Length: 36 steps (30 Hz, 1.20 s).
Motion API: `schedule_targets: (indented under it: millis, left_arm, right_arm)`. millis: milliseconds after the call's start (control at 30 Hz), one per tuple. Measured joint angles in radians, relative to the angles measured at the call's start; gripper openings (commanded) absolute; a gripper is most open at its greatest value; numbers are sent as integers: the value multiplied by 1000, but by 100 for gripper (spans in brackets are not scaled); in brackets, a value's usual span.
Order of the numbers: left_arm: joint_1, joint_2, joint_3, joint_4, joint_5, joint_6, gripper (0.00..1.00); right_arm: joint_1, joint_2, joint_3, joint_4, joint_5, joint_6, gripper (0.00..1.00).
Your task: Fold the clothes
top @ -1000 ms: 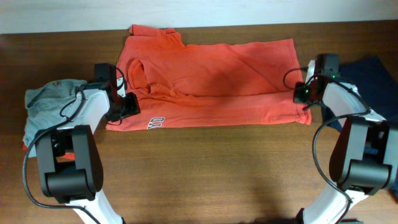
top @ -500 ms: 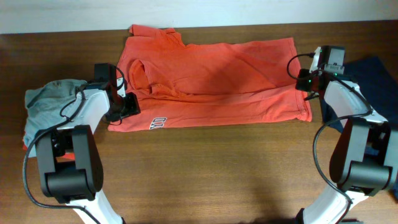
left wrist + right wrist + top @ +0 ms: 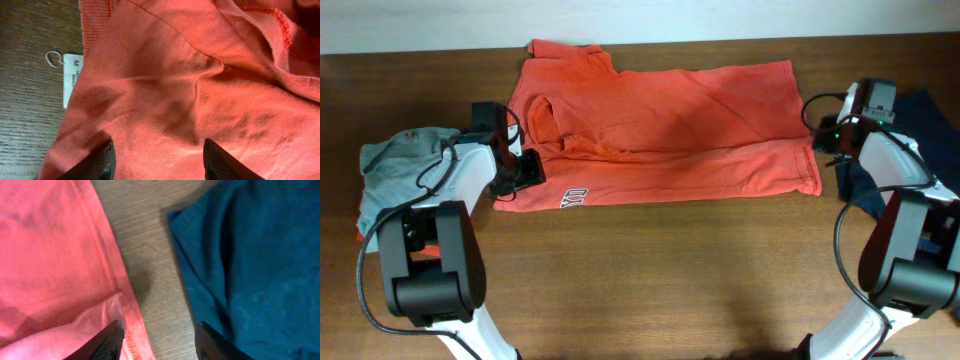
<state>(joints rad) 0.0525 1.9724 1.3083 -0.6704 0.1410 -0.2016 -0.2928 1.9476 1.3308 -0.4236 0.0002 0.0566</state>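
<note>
While the orange-red T-shirt (image 3: 660,130) lies spread sideways across the far middle of the wooden table (image 3: 670,270), both arms sit at its two short ends. Its hem faces the right arm and its neck end faces the left. The near long edge looks doubled over, and a scrap of white-and-navy lettering (image 3: 570,198) peeks out at the near left corner.

From where I stand, the left gripper (image 3: 157,145) is down at that left end. Its own camera shows the two dark fingers standing apart, with wrinkled orange cloth filling the gap between them. The cloth looks flat there rather than bunched, so I'd call the pincer spread and not pinching. A white size label (image 3: 70,75) marked M lies just beside the shirt's edge on the bare wood.

Over at the hem, the right gripper (image 3: 159,326) has its fingers spread as well. The stitched corner of the orange shirt lies between them, closer to the left finger, a little rumpled, with bare wood showing in the rest of the gap. Nothing is clamped there.

Just past a strip of tabletop, a navy T-shirt (image 3: 260,265) sits heaped at the right edge. A light grey T-shirt (image 3: 400,165) is crumpled at the far left, behind the left arm, apart from the orange one.
</note>
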Motion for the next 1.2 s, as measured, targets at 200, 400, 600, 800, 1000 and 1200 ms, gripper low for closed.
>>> schedule_targets:
  millis: [200,400,600,800,1000,1200]
  left_arm:
    - [0,0,0,-5,0,0,56]
    - [0,0,0,-45,0,0,56]
    - [0,0,0,-61,0,0,56]
    - [0,0,0,-33,0,0,56]
    - [0,0,0,7,0,0,56]
    - [0,0,-1,13,0,0,56]
  right_arm:
    - [-19,0,1,-34,0,0,53]
    - [-19,0,4,-196,-37,-2,35]
    - [-19,0,0,-258,-93,-35,29]
    - [-13,-1,0,-249,-196,-106,16]
    - [47,-1,0,-235,-224,-188,17]
    - [91,15,0,-227,-211,-199,15]
